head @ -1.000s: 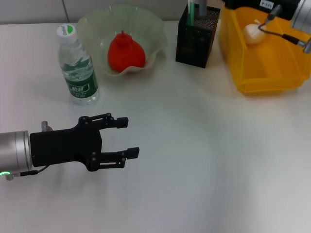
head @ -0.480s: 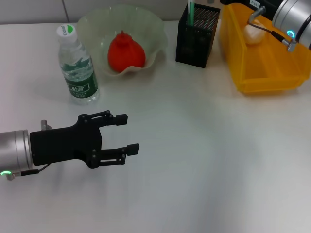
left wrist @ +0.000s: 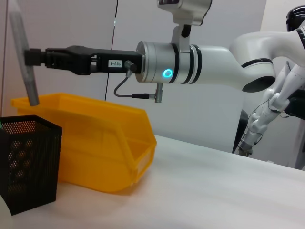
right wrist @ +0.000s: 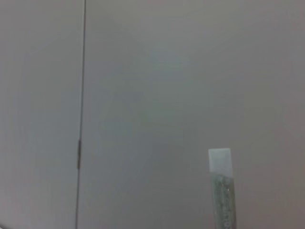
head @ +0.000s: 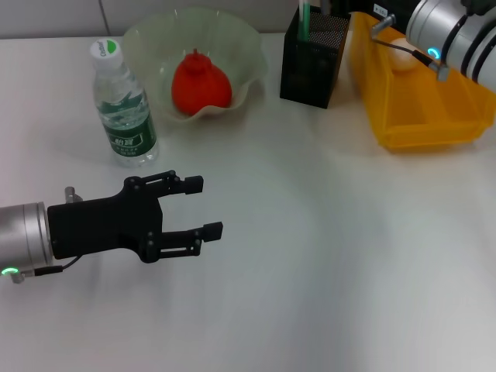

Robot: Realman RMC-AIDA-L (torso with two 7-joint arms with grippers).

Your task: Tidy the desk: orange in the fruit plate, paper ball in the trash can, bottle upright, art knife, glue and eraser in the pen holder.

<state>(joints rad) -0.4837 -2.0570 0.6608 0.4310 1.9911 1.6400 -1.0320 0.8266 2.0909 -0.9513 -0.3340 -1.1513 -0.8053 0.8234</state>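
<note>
Lowering art knife (left wrist: 21, 52) above pen holder (left wrist: 28, 162)

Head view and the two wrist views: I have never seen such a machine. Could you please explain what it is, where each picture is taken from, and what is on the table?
It is a robot with two arms, each ending in a gripper.

The head view looks down from the robot's head. On the white table stand an upright bottle, a plate with an orange in it, a black pen holder with the green glue in it, and a yellow trash can with a paper ball inside. The left gripper hovers open and empty above the table.

The left wrist view looks across at the other arm. There the right gripper holds the grey art knife upright, just above the pen holder.

The right wrist view shows mostly a wall and the tip of a pale stick, probably the art knife.
</note>
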